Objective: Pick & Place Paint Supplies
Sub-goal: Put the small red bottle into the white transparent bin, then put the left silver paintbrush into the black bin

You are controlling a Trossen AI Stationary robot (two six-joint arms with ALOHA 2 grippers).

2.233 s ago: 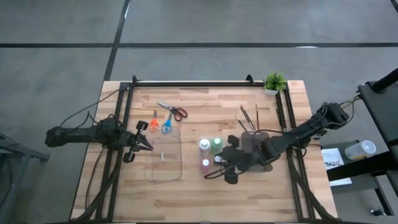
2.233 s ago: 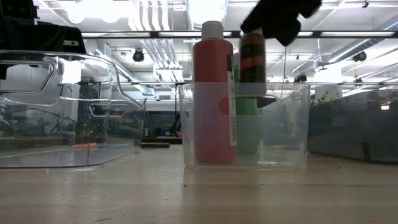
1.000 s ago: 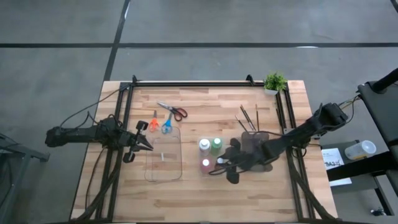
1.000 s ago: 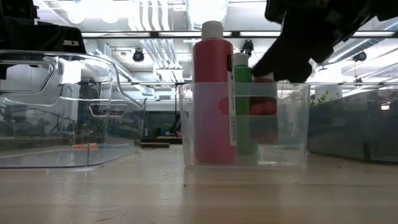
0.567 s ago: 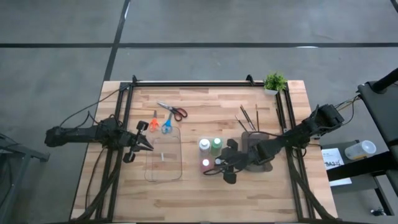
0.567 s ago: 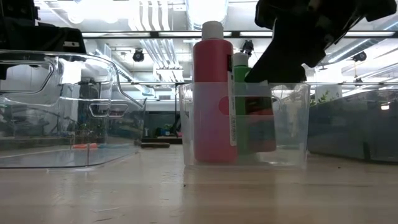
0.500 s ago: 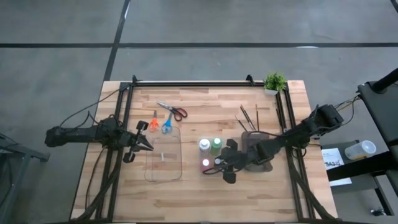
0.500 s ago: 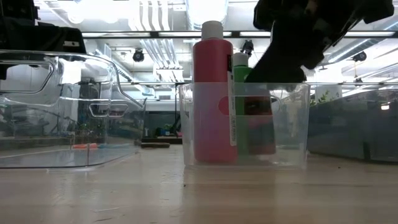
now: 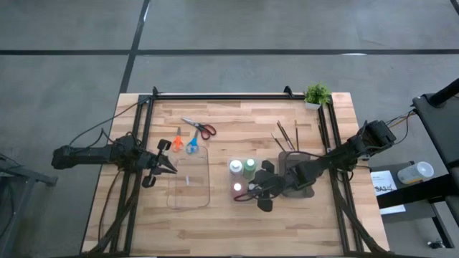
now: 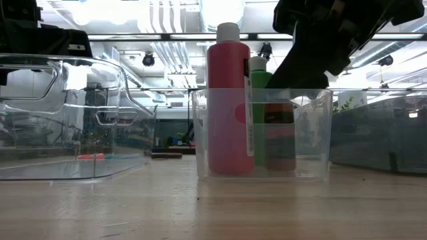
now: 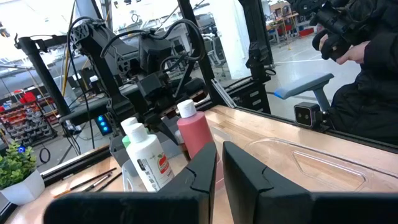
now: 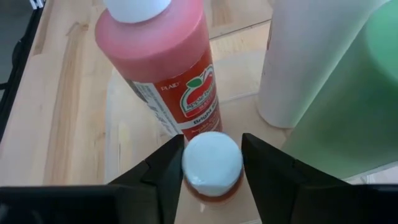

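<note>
My overhead camera looks straight down on the whole tabletop (image 9: 237, 215) and both arms. My low camera sits at tabletop height, very near the clear bin (image 10: 261, 170), facing the room behind. The left wrist camera looks across the tabletop toward the far bottles; the right wrist camera looks down, close above them. All four views share the red bottle (image 9: 237, 188) (image 10: 229, 100) (image 11: 194, 129) (image 12: 158, 62).

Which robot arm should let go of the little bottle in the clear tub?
The right one, probably. The right gripper has its fingers around that bottle's white cap inside the tub. The left gripper waits far off, by the scissors.
</note>
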